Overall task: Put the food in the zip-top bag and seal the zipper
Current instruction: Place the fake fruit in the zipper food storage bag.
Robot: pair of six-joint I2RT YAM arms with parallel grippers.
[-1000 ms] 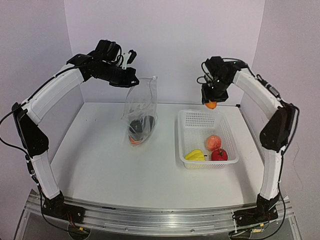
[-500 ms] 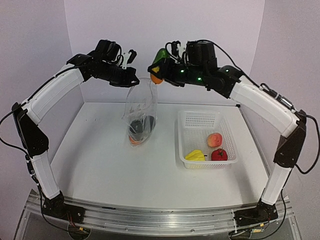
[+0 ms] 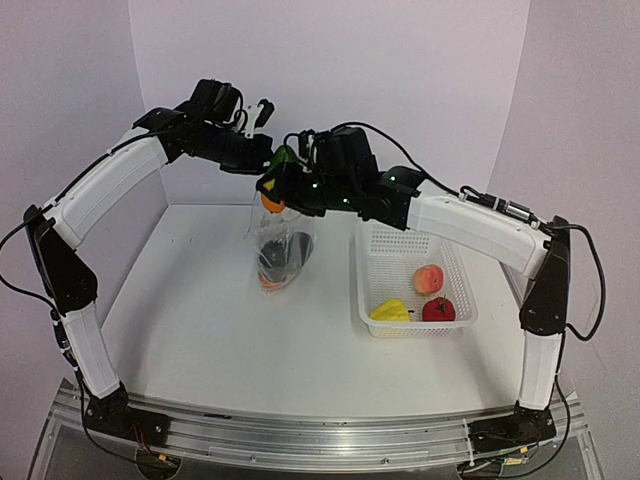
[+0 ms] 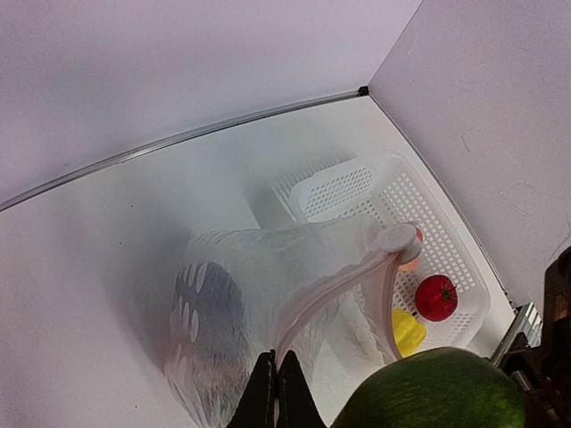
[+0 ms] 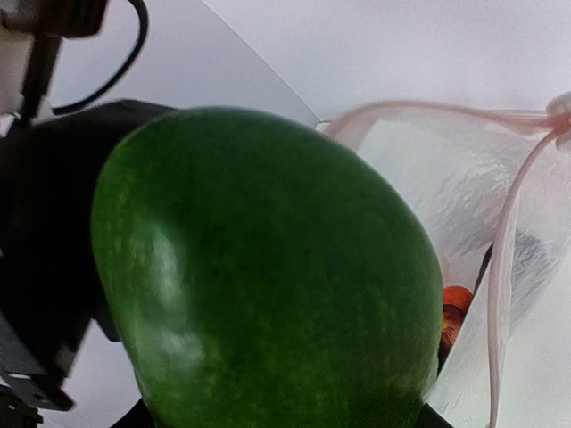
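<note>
Mango [image 5: 268,276], green with an orange end [image 3: 272,204], sits clamped across its middle in my right gripper [image 3: 284,178]. The jaws are spread only as wide as the fruit and press on both its flanks. It hangs orange end down at the mouth of the zip-top bag [image 3: 287,235]; I cannot tell whether it has crossed the rim.

My left gripper [image 4: 275,390], just beside the right jaws, is pinched fully together on the bag's top edge. The film is caught between the tips, and the bag hangs straight below them with its foot on the table [image 3: 200,320]. The zipper [image 4: 330,287] curves away from my left jaws as a pale strip around the gaping mouth.

I judge the mango light, hard and smooth, so apt to slip; a hold across its widest part suits it. The bag looks thin and limp and should fold if let go, so the place to hold it is the rim by the seal.

Dark pieces [image 3: 282,252] already lie at the bottom of the bag, well below both sets of jaws. Beyond the bag from my left jaws, the white basket [image 3: 385,238] holds a peach [image 3: 429,279], a red tomato [image 3: 438,309] and a yellow pepper [image 3: 390,311].
</note>
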